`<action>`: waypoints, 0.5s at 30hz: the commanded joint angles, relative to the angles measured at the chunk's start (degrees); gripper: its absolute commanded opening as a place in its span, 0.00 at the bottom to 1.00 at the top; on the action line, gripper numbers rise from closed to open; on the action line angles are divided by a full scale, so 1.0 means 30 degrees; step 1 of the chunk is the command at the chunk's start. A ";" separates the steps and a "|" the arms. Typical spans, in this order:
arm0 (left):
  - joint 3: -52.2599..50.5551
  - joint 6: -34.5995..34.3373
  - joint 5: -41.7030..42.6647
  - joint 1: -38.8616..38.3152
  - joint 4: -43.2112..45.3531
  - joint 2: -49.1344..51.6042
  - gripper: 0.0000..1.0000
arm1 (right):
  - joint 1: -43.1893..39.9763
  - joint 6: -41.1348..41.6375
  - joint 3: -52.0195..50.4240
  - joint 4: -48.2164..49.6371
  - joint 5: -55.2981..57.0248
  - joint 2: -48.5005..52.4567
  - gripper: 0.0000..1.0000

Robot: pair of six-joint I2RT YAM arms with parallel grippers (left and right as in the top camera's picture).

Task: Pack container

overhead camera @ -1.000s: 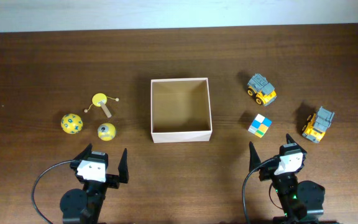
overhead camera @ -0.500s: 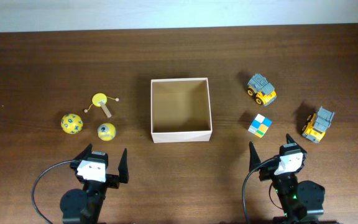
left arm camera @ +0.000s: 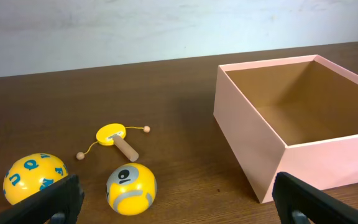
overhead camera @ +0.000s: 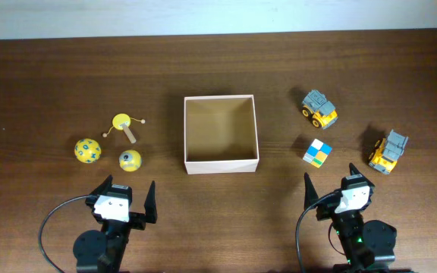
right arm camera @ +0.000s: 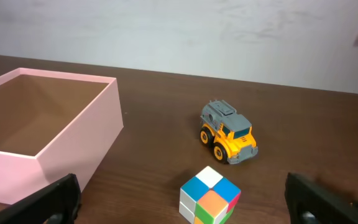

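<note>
- The dark wooden counter (overhead camera: 51, 76) carries everything.
- The container (overhead camera: 222, 165), a square shallow lidless box, white outside and tan inside, sits upright at the middle of the counter. Nothing lies in it.
- The left arm (overhead camera: 108, 235) is at the near edge, left of the container and well apart from it. The left jaws are spread wide and pinch nothing.
- The right arm (overhead camera: 359, 235) is at the near edge on the other side. The right jaws are likewise spread wide and bare.
- A grey-and-yellow toy truck (overhead camera: 319, 108) stands right of the container.
- A second truck (overhead camera: 388, 152) of the same colours stands farther right and nearer the right arm.
- A yellow ball with blue letters (overhead camera: 87, 150) lies well left of the container.
- A colour-block cube (overhead camera: 317, 152) lies in front of the first truck and left of the second, near the container's right wall.
- A smaller yellow-and-grey ball (overhead camera: 130, 160) lies just beside the lettered ball, on the container's side.
- A little yellow drum (overhead camera: 123, 123) with a wooden handle and beaded strings lies flat beyond the two balls.
</note>
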 commanded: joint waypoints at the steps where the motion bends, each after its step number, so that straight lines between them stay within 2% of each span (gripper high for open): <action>1: -0.0124 0.0299 0.0197 0.0109 0.0058 -0.0146 0.99 | -0.0066 -0.0058 -0.0175 0.0015 -0.0233 -0.0211 0.99; 15: -0.0124 0.0299 0.0197 0.0109 0.0058 -0.0146 0.99 | -0.0066 -0.0073 -0.0168 0.0015 -0.0073 -0.0211 0.99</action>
